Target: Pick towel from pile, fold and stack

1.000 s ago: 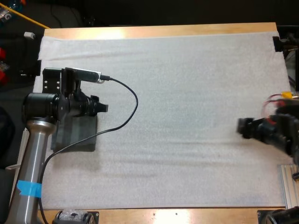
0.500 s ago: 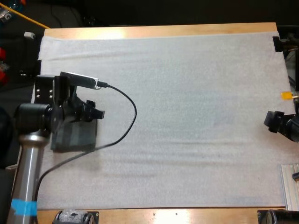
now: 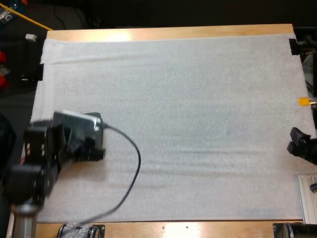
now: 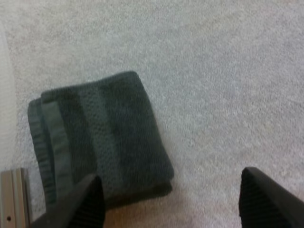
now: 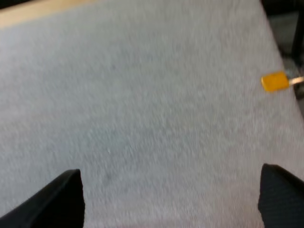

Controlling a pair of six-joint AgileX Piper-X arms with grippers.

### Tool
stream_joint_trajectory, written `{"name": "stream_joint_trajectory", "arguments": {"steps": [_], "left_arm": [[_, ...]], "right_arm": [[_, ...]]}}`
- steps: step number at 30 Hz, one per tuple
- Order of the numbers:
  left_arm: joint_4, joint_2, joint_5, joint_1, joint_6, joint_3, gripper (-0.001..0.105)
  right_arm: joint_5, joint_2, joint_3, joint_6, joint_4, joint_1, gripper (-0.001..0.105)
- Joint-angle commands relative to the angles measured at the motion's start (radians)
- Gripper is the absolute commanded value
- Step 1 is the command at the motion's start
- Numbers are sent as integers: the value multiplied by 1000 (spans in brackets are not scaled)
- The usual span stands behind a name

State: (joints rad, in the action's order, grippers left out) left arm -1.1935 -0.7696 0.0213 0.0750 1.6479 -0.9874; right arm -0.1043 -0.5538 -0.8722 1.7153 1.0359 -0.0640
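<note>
The folded dark grey-green towel (image 4: 99, 137) lies flat on the white mat (image 4: 228, 71) near its left edge. The left gripper (image 4: 175, 204) hangs over it, spread wide and holding nothing; both fingers are well above the towel. The right gripper (image 5: 171, 204) is likewise wide and empty over bare mat at the worktop's (image 3: 173, 32) right side.

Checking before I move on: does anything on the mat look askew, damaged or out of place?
Nothing stands out. The folded towel lies flat on the white mat, its layers neatly together, with the left hand open above it.
</note>
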Motion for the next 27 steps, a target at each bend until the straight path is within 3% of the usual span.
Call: {"name": "stream_joint_trajectory", "arguments": {"steps": [1,11,27], "left_arm": [[11,58,-10,4,-1,27,58],[18,386,-10,4,-1,129,58],[-170,783,-10,4,-1,132,58]], "right_arm": [[0,39,-3,15,1,-2,72],[-4,237,-3,19,135,-2,72],[-4,565,-3,54,287,-2,72]]}}
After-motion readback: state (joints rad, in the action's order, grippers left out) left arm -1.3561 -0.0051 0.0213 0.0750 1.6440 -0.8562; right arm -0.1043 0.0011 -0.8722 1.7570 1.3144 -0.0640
